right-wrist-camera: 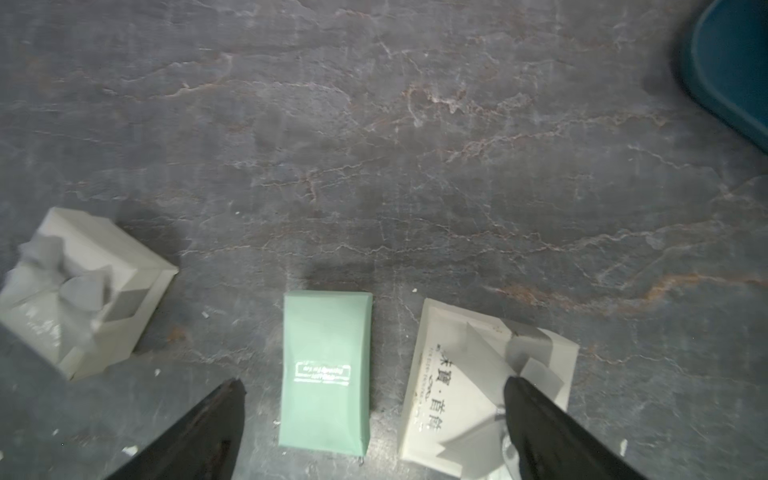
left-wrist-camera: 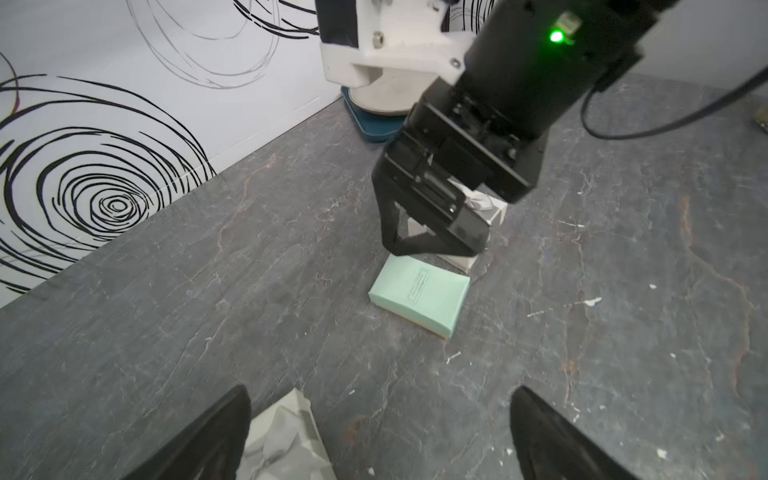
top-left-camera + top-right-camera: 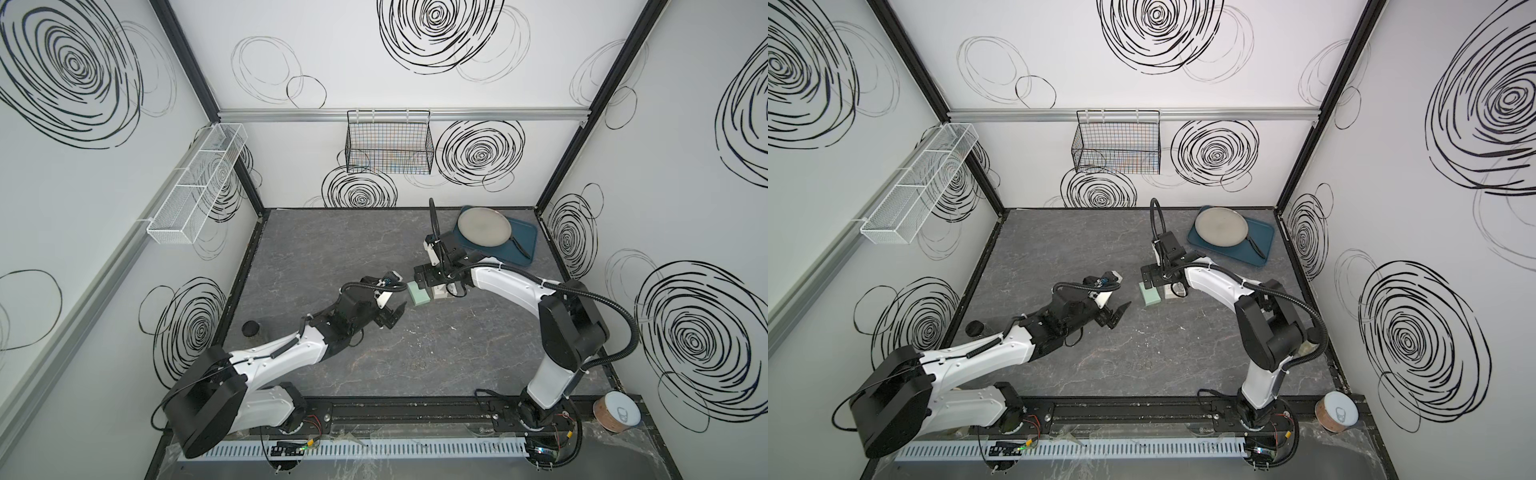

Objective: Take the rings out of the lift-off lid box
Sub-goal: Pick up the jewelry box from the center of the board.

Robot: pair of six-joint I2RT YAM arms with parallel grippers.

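A mint-green rectangular cardboard box [image 1: 326,370] lies flat on the dark grey marbled table [image 1: 374,145], its lid on and closed. Just beside it is a cream rectangular box [image 1: 440,374] printed with dark characters and topped with a grey ribbon bow. A 2nd cream box [image 1: 83,291], closed and topped with a grey ribbon bow, sits apart on the green box's other side.

The right gripper [image 1: 374,386] points down over the green box with its jaws spread wide and nothing between them. 1 black finger [image 1: 208,428] is over bare table and the other is over the ribbon of the printed box; I cannot tell if it touches. The left gripper [image 3: 395,318] hangs low near the 2nd cream box, angled toward the green box, jaws equally wide and empty.

No ring can be made out for certain in any view. In a top view a few faint tiny circles [image 3: 1140,365] show on the bare table nearer the arm bases, well apart from the boxes; whether they are the rings is too small to tell.

At the far right corner a teal plastic tray [image 3: 523,249] carries a round grey pan [image 3: 484,228].
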